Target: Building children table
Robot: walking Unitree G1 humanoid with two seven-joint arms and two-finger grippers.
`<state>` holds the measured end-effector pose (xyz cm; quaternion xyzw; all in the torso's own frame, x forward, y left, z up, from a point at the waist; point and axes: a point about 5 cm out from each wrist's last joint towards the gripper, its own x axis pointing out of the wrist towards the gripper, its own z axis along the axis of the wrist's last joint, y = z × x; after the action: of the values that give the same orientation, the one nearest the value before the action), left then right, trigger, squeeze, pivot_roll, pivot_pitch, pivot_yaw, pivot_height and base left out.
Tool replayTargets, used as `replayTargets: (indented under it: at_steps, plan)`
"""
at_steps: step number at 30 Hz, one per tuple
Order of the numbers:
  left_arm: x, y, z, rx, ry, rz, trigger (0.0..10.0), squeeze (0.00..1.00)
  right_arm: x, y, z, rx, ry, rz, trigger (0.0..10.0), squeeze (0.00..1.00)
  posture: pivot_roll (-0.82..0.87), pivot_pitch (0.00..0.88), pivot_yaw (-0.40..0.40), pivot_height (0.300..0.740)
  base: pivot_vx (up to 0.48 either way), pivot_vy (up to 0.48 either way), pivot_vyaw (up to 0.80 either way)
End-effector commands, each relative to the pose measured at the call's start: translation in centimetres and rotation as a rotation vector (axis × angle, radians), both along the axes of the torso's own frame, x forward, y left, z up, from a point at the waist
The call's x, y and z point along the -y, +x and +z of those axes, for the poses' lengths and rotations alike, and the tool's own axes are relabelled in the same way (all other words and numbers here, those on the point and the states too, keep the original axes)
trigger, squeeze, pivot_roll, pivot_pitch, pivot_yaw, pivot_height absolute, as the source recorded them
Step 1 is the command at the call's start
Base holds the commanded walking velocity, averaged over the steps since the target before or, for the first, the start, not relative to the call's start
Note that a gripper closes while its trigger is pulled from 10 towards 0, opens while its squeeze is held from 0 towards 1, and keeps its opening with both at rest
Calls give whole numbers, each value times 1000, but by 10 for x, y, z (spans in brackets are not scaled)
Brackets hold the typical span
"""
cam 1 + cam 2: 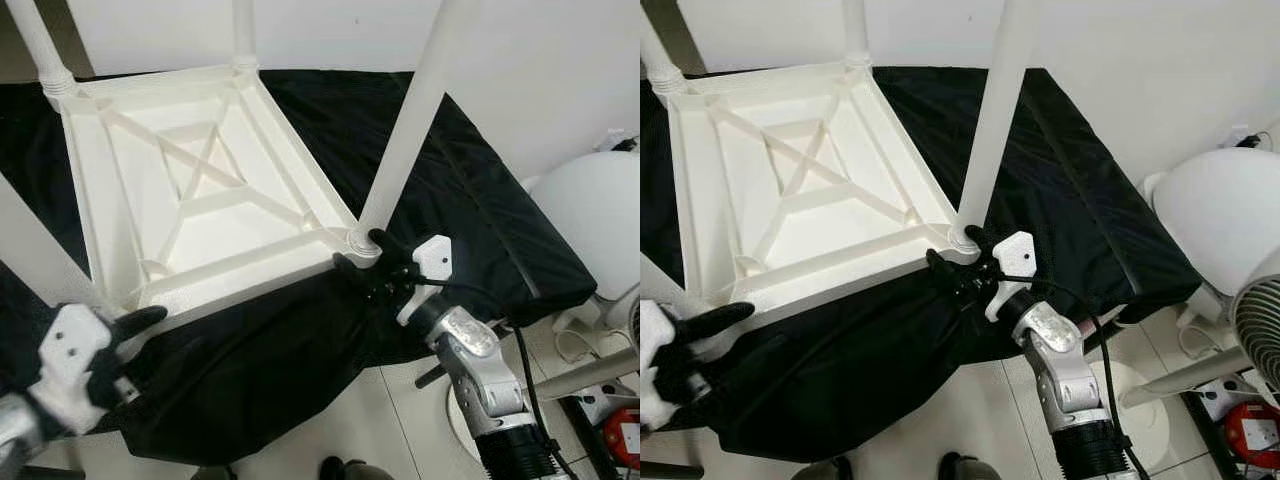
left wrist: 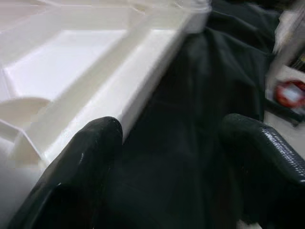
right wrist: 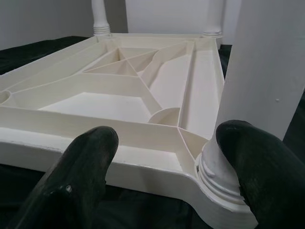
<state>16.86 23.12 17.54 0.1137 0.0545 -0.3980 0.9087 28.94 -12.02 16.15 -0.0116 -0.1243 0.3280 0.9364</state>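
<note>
One white plastic table top (image 1: 200, 190), upside down. Four white round legs (image 1: 415, 115) standing up from it. One black cloth (image 1: 450, 200). Two black-fingered grippers (image 1: 375, 262). One white fan (image 1: 1255, 330).
</note>
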Motion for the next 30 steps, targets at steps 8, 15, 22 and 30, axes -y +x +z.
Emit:
replayTargets:
  at_steps: [8,15,22,30]
  plan:
    - [-24,-19,2,-72,93,6,10000,0,-3,8,-2,-5,-22,19,10000,0,179,147,-110,740,0,0,0]
    - [-51,-30,9,-102,183,94,10000,0,-7,15,-1,-3,-28,47,10000,0,205,144,-126,740,0,0,0]
    - [-79,-27,2,-122,228,247,10000,0,-9,17,-3,-4,-28,57,10000,0,238,146,-124,740,0,0,0]
    - [-104,-1,13,35,286,473,10000,0,-14,16,-5,-8,-4,53,10000,0,237,153,-122,740,0,0,0]
